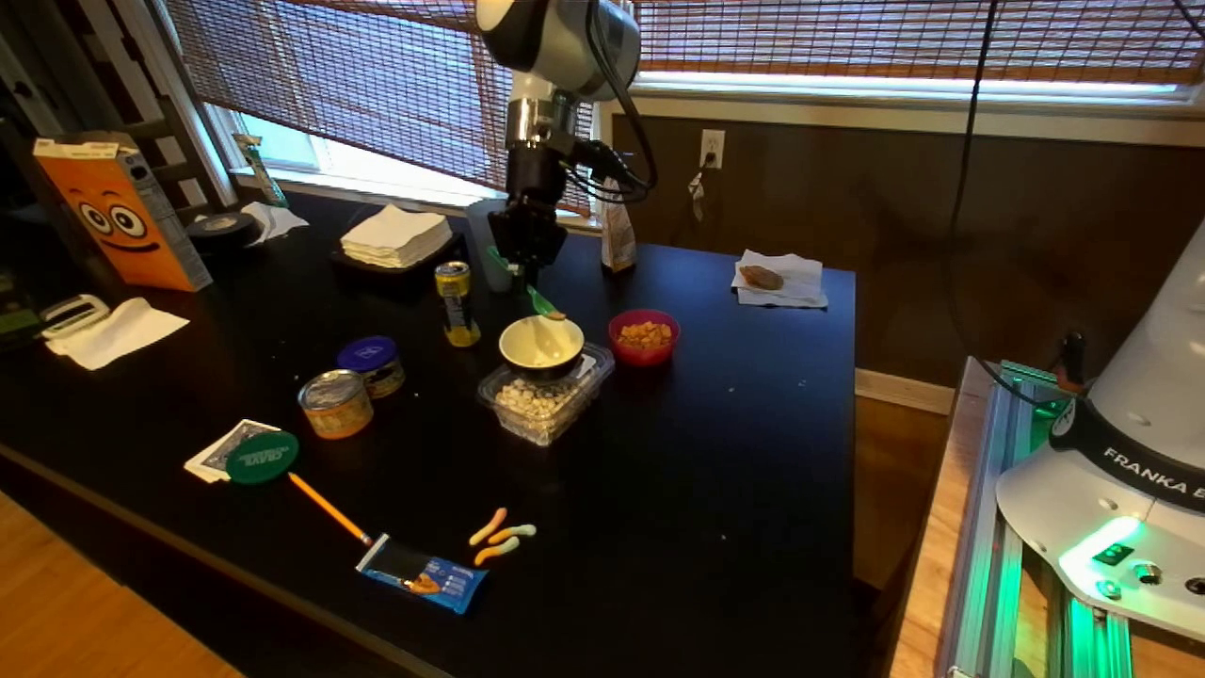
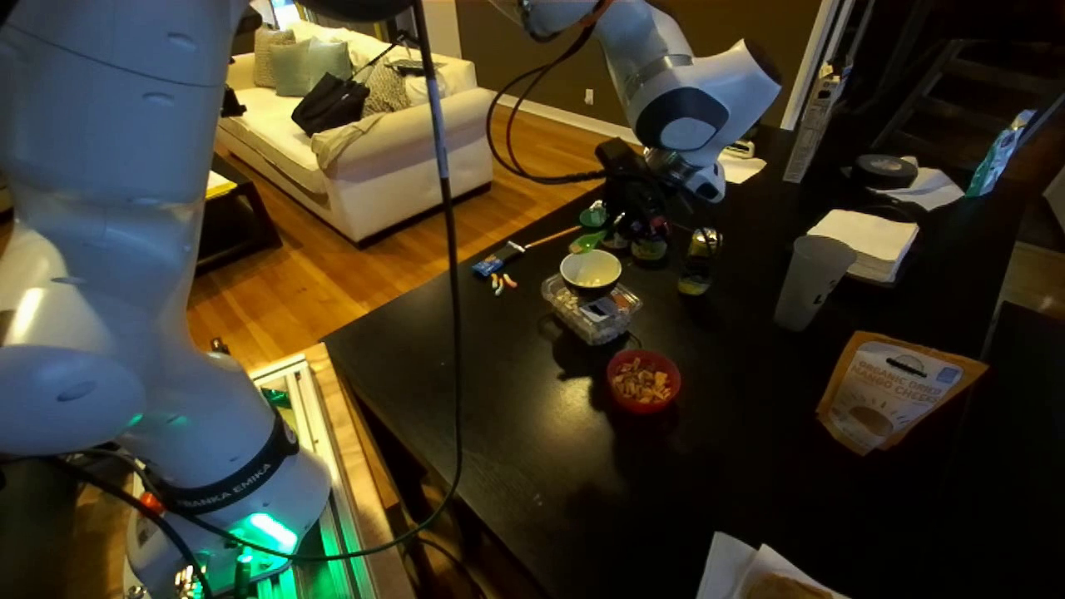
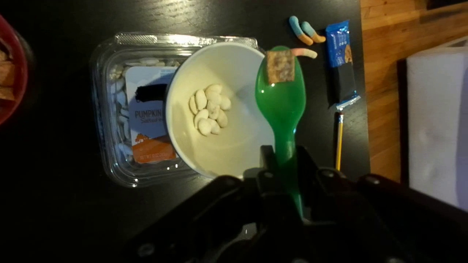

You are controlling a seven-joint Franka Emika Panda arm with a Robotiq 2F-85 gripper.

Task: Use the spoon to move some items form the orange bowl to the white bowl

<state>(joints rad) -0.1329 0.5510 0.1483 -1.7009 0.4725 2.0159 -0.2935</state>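
Note:
My gripper [image 3: 284,155] is shut on the handle of the green spoon [image 3: 279,100]. A brown cereal square [image 3: 280,66] lies at the spoon's tip. The spoon head is above the white bowl's edge in the wrist view, and the spoon also shows in both exterior views [image 1: 541,301] [image 2: 587,242]. The white bowl [image 3: 234,153] holds several pale seeds [image 3: 210,109] and sits on a clear plastic box; it also shows in both exterior views [image 1: 527,344] [image 2: 591,270]. The orange bowl [image 1: 643,357], looking red, holds several cereal pieces beside the box; the wrist view [image 3: 22,73] shows only its edge.
The clear box [image 1: 541,433] of pumpkin seeds supports the white bowl. A yellow can [image 1: 457,306] and a tall cup [image 2: 811,279] stand nearby. Two round cans [image 1: 336,405], gummy worms [image 1: 497,548], a blue bar packet [image 1: 433,579] and a pencil [image 1: 329,508] are on the table.

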